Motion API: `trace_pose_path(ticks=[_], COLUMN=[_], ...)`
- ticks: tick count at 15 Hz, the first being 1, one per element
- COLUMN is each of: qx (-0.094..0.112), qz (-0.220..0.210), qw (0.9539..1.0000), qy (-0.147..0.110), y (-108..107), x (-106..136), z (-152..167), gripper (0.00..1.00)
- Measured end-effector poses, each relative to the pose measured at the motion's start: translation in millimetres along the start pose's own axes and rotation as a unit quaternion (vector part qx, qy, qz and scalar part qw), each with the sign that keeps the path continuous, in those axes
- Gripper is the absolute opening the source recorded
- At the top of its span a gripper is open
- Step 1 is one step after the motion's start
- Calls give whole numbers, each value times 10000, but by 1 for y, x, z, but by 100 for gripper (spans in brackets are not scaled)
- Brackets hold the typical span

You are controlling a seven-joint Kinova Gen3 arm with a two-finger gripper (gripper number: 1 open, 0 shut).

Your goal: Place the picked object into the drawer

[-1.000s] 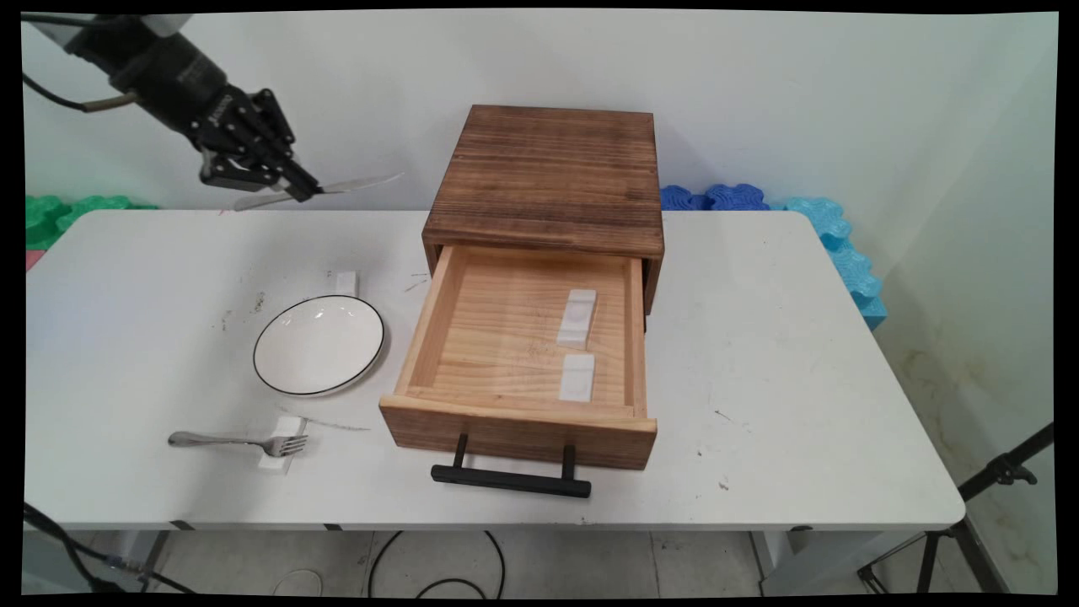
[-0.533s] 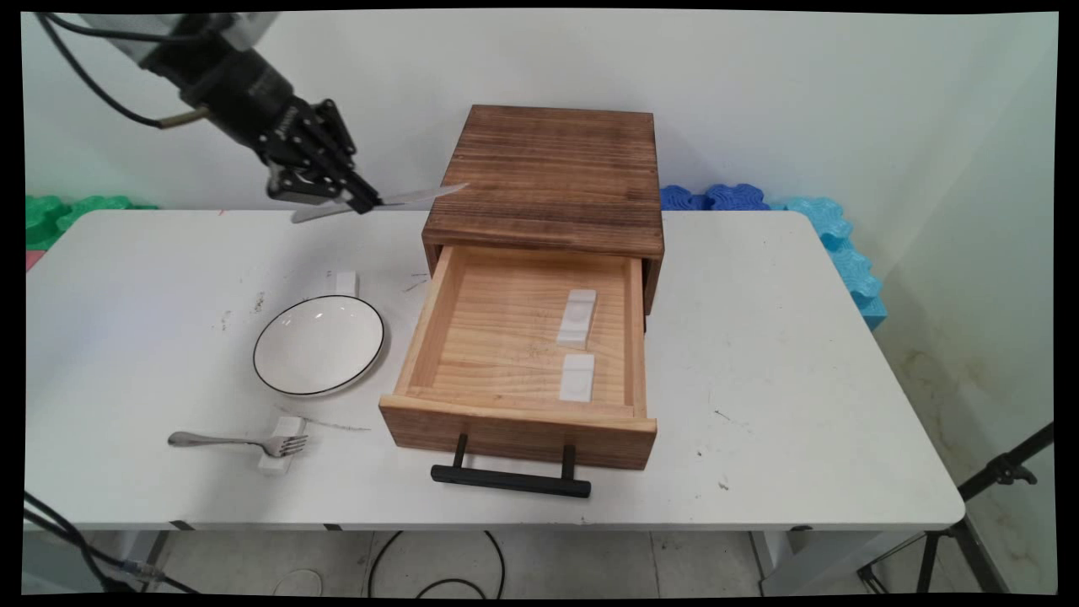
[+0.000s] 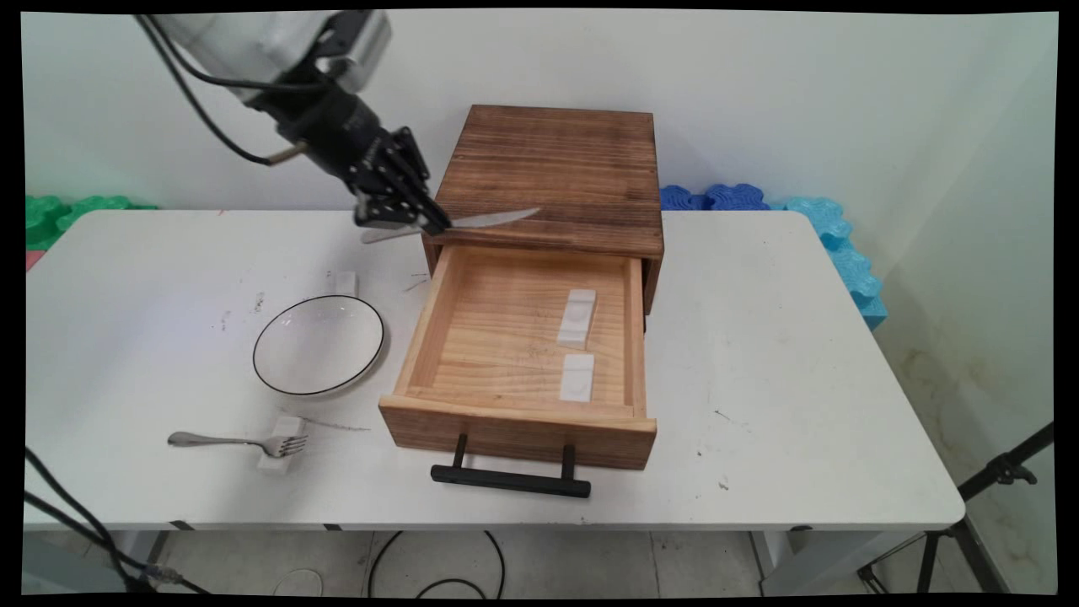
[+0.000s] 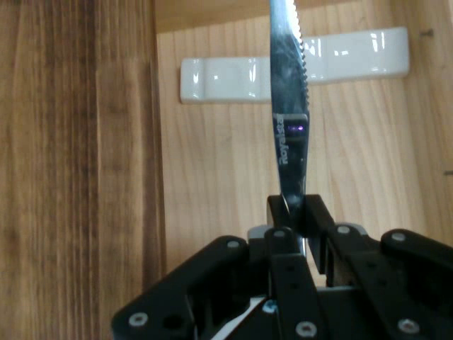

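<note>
**Knife in hand over the drawer's back-left corner**

I had the hand (image 3: pixel 426 221) clamped tight on a table knife (image 3: pixel 472 222), pinched near mid-length, blade flat-ish and pointing across the front edge of the wooden cabinet (image 3: pixel 552 173). Handle end stuck out behind the hand, away from the cabinet. In the hand view the knife (image 4: pixel 289 106) ran straight up from between the fingers (image 4: pixel 311 216), serrated edge toward that view's right, blade crossing a white rest (image 4: pixel 226 76) lying in the drawer below.

Doing this well, imo: keep the grip firm w/o twisting, since a thin blade can pivot between the pads; keep the blade level and clear of the cabinet's top lip, which sat close under it; go slow near the drawer wall.

Containers, all relative to the cabinet:
- Drawer (image 3: pixel 432 323), pulled out in front of the cabinet: two white rests, one farther back (image 3: pixel 577 318), one nearer the drawer front (image 3: pixel 577 377). Nothing else seen inside.
- Plate (image 3: pixel 319 344), left of the drawer on the table (image 3: pixel 784 354): held nothing.
- Fork (image 3: pixel 232 441), front-left of the cabinet, tines on a small white rest (image 3: pixel 281 455).
</note>
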Motion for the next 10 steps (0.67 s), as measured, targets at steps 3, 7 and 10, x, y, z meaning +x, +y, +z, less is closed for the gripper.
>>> trace_pose_path(ticks=[3, 7, 10], qx=[28, 45, 49], qz=[9, 28, 51], qw=[10000, 10000, 9999], qy=[-31, -74, -102], y=[-3, -6, -9], x=[14, 28, 36], z=[24, 55, 76], gripper=[0, 0, 0])
